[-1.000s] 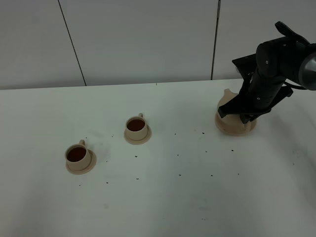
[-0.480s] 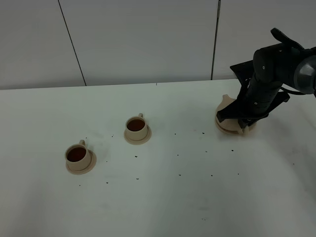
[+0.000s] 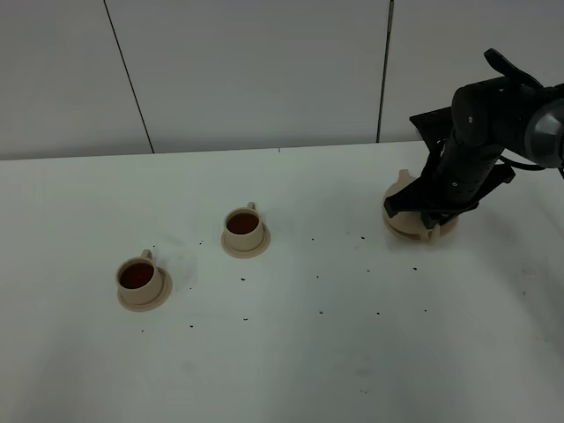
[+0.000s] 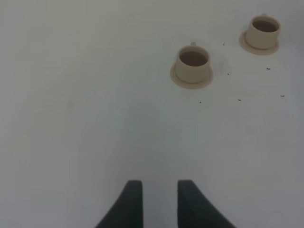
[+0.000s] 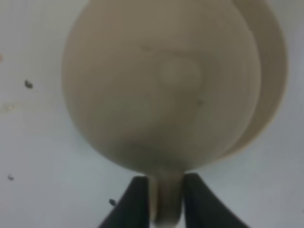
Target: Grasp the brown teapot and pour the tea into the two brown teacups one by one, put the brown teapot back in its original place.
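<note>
The brown teapot (image 5: 161,85) sits upright on its wide tan saucer (image 5: 273,80), the original place, at the table's far right. My right gripper (image 5: 166,183) has its fingers (image 5: 138,199) close against both sides of the teapot's handle (image 5: 166,202). In the exterior high view the black right arm (image 3: 467,150) hides most of the teapot; only its spout (image 3: 404,179) and the saucer rim (image 3: 421,233) show. The two brown teacups (image 3: 241,224) (image 3: 137,277) stand on small saucers at centre left, both holding dark tea. My left gripper (image 4: 160,183) hovers open over bare table, well short of the cups (image 4: 193,61) (image 4: 264,27).
Small dark specks (image 3: 319,277) are scattered over the white table between the cups and the teapot. A grey panelled wall (image 3: 264,70) runs along the table's back edge.
The right arm has lowered and shifted slightly back, settling the teapot on its saucer. In the last half second almost nothing moved. Cups and left gripper stayed put.
</note>
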{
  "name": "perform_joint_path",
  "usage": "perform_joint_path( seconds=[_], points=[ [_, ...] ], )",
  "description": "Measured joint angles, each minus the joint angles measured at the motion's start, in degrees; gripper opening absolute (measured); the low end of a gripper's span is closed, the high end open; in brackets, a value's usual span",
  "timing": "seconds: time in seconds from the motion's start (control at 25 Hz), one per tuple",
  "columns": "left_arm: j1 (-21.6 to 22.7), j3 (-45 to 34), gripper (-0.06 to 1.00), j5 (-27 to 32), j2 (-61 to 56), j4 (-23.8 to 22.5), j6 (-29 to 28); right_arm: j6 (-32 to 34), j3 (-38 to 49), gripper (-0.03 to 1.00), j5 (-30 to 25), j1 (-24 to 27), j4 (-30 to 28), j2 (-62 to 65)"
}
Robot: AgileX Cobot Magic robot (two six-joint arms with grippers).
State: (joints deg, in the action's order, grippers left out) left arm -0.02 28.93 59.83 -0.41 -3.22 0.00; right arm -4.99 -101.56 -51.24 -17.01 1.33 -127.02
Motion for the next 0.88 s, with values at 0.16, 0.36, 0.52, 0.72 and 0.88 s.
perform_joint_path(
  seconds=[0.16,0.36,0.52,0.72,0.88],
  points=[
    [0.0,0.0,0.25,0.0,0.0,0.0,0.0,0.05,0.0,0.35,-0.73,0.0,-0.48,0.0],
    [0.0,0.0,0.25,0.0,0.0,0.0,0.0,0.22,0.0,0.51,-1.79,0.0,-1.75,0.0],
    [0.0,0.0,0.25,0.0,0.0,0.0,0.0,0.35,0.0,0.56,-3.62,0.0,-1.86,0.34],
    [0.0,0.0,0.25,0.0,0.0,0.0,0.0,0.39,-0.48,0.57,-6.99,0.0,-1.67,2.36],
    [0.0,0.0,0.25,0.0,0.0,0.0,0.0,0.52,-0.85,0.57,-11.04,0.0,-1.33,2.94]
  ],
)
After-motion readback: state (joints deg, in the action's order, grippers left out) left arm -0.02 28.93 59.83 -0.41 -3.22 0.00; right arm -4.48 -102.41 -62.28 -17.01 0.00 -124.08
